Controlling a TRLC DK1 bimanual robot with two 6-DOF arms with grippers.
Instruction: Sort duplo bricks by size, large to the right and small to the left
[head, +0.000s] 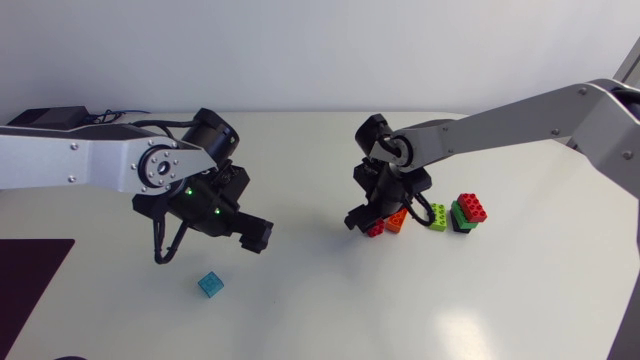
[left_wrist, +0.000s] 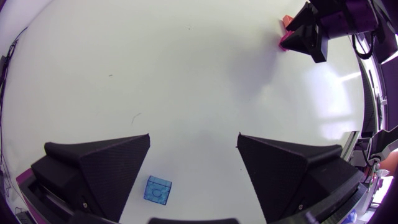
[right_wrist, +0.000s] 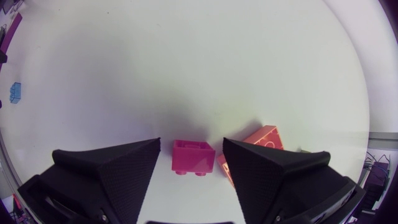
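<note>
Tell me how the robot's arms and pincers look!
The left arm and right arm are silver-grey with black joints. The left one has green lights and a looping black cable. The left pincer and right pincer are matte black, each with two wedge-shaped fingers.

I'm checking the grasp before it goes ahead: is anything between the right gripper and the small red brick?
A corner of the orange brick is. The red brick sits in the gap between the open fingers of the right gripper. The orange brick lies partly in that gap, reaching under one finger.
</note>
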